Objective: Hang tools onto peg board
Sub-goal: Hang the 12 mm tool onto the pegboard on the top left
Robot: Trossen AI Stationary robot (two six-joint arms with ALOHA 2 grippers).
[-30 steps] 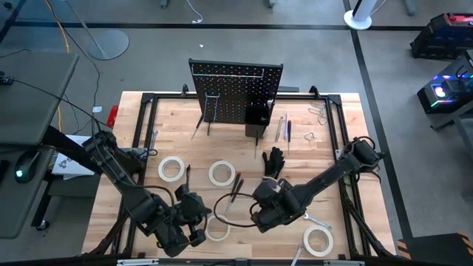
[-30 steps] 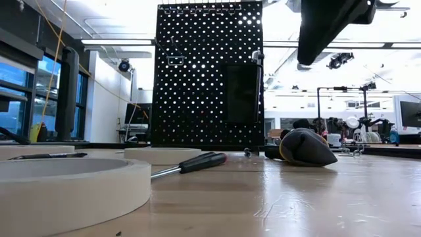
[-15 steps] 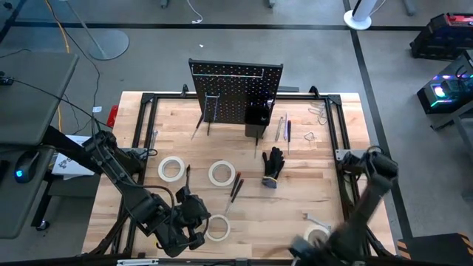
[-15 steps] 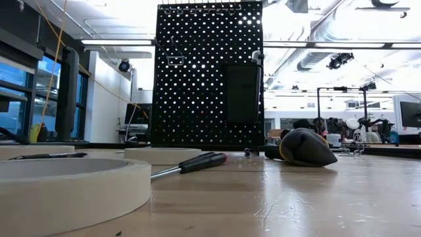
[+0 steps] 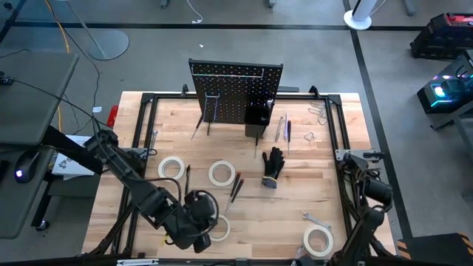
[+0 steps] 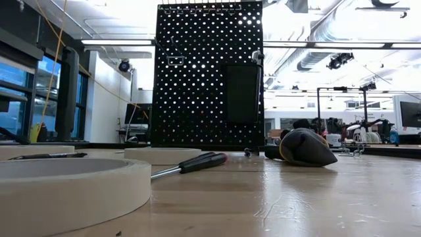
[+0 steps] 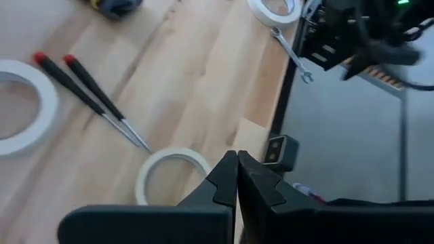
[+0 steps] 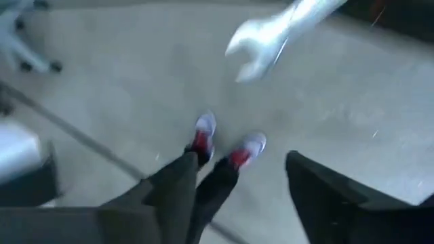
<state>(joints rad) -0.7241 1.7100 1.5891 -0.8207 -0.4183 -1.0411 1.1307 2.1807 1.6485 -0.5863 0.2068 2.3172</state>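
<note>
Left gripper [image 7: 237, 159] fingers are pressed together on nothing, hovering at the near table edge just beside a tape roll [image 7: 173, 154]. Right gripper [image 8: 239, 159] fingers stand apart and empty, off the table's near edge toward its right end, facing the floor and a person's shoes [image 8: 227, 146]; a wrench [image 8: 271, 37] shows blurred ahead. Screwdrivers [image 5: 236, 188], a glove [image 5: 273, 161] and more rolls lie mid-table; the peg board [image 5: 236, 92] stands at the back. The roll looks light and stiff: likely best pinched across its wall. The wrench lies thin, flat and probably slippery
</note>
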